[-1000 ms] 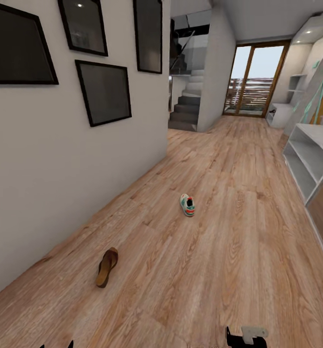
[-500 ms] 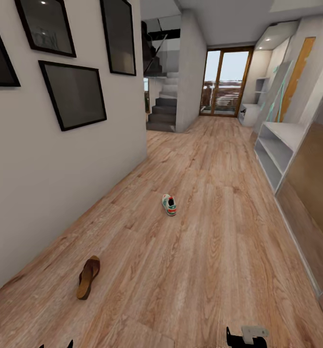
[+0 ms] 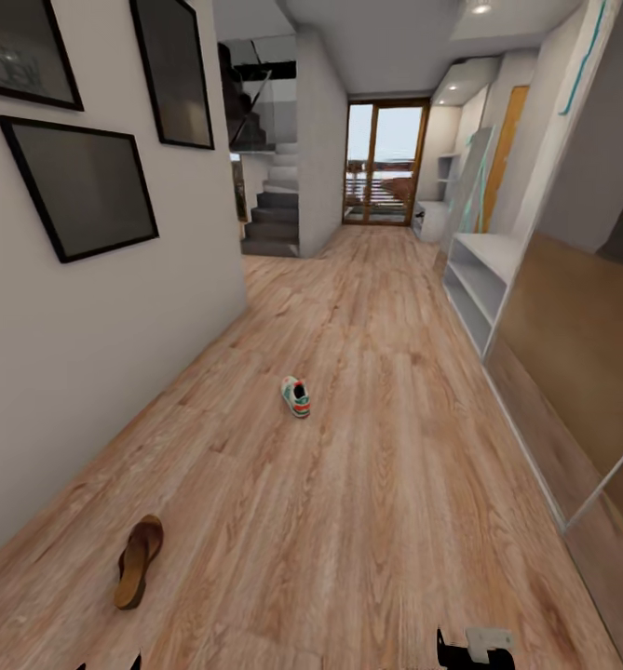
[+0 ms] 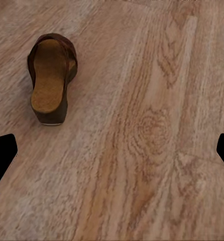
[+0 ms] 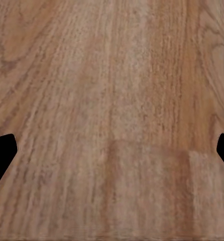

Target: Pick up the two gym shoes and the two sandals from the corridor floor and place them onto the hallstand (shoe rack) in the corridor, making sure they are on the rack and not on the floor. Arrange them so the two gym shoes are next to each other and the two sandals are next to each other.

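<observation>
Reaching for the sandal on the left

One sandal (image 3: 139, 562) lies on the floor (image 3: 367, 521) low on the robot's left side, near the wall. Its long side points up the hall, away from the robot. In the left wrist view the sandal (image 4: 50, 78) sits just ahead of the left gripper (image 4: 112, 153), a bit off to one side, so the left arm looks nearer. Both grippers are wide apart and hold nothing; the right gripper (image 5: 112, 153) looks at bare floor. One shoe (image 3: 295, 397) lies farther up the hall. The rack (image 3: 479, 279) stands well off on the right
</observation>
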